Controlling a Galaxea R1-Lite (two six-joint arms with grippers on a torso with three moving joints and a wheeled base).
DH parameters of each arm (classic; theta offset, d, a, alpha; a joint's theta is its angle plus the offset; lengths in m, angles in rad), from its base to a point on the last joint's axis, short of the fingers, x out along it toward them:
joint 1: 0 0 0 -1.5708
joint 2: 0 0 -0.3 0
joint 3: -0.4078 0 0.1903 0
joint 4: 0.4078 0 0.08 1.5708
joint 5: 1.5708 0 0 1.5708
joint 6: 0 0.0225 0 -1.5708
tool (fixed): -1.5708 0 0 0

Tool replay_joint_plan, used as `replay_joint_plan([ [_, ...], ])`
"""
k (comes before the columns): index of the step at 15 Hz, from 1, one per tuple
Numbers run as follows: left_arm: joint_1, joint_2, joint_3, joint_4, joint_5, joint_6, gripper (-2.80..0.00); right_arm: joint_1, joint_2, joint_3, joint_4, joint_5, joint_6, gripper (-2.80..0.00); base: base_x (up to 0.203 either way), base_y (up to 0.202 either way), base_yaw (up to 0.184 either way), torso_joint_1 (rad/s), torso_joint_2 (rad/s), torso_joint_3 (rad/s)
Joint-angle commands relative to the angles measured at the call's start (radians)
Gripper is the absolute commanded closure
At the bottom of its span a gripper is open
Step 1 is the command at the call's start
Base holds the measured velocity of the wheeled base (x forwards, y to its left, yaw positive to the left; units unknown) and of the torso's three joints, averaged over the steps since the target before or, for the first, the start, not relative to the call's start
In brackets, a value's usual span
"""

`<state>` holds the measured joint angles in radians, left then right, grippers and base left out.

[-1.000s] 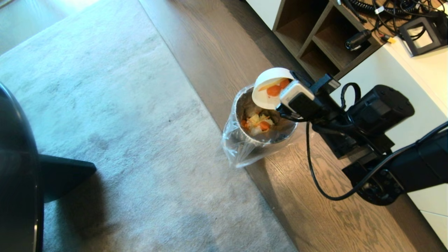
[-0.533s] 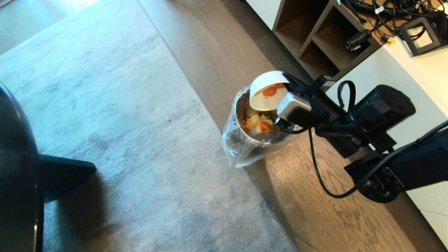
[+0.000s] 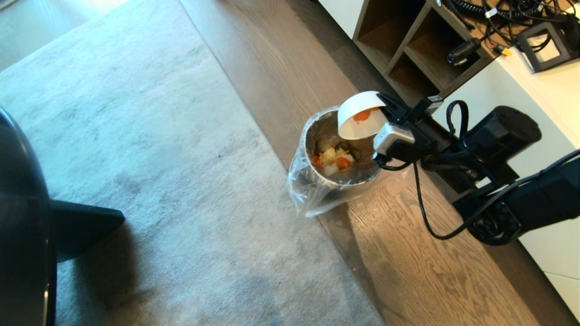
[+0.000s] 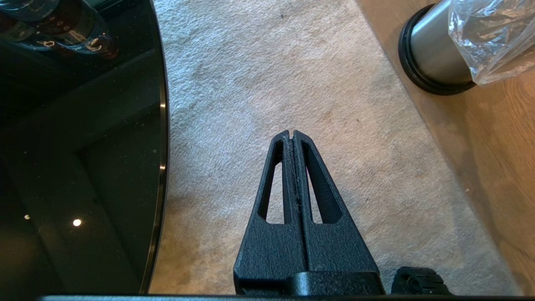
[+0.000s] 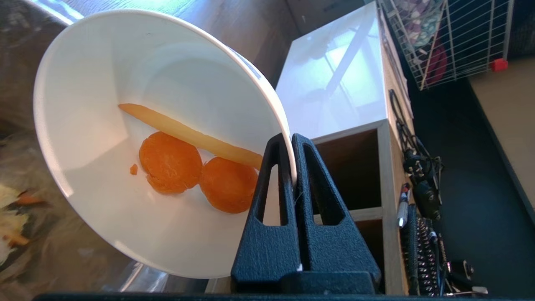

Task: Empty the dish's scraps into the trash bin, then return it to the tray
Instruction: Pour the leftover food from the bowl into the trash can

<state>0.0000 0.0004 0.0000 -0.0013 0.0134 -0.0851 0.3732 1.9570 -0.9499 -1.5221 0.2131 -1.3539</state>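
White dish (image 3: pixel 358 113) is tipped hard on its side right over the bin (image 3: pixel 337 174), mouth facing down toward the opening. The right gripper (image 5: pixel 291 140) has its fingers pinching the dish's rim, one inside and one outside, and that's all that's holding it up. The scraps (image 5: pixel 188 161) are stuck to the inner wall anyway: two orange slices side by side with the thin yellowish strip lying just above them, touching, plus a tiny orange crumb beside one slice. The bin stands on the wood floor (image 3: pixel 398 253) right at the edge of the grey rug (image 3: pixel 149 158), clear bag (image 3: pixel 308 192) hanging over its rim, with a pile of food bits already at the bottom. Behind it there's a shelf unit (image 3: pixel 408 45) with cables on top. The left gripper (image 4: pixel 292 136) hangs over the rug, fingers pressed together on nothing, beside a glossy black table edge (image 4: pixel 161 125), with the bin's dark base across the rug from it.
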Motion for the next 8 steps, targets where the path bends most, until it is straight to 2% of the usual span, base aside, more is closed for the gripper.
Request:
replay_joint_plan([
  [1,0.0,0.0,0.0,0.0,0.0,-0.001,0.0,-0.004,0.006,-0.032,-0.046,0.025,-0.004,0.0,0.0,0.0,0.0,0.0,0.0,0.0],
  [6,0.0,0.0,0.0,0.0,0.0,-0.001,0.0,0.0,-0.056,-0.028,-0.046,0.138,0.009,0.0,0.0,0.0,0.0,0.0,0.0,0.0],
  [8,0.0,0.0,0.0,0.0,0.0,-0.001,0.0,0.002,-0.074,-0.02,-0.046,0.155,0.01,0.0,0.0,0.0,0.0,0.0,0.0,0.0],
])
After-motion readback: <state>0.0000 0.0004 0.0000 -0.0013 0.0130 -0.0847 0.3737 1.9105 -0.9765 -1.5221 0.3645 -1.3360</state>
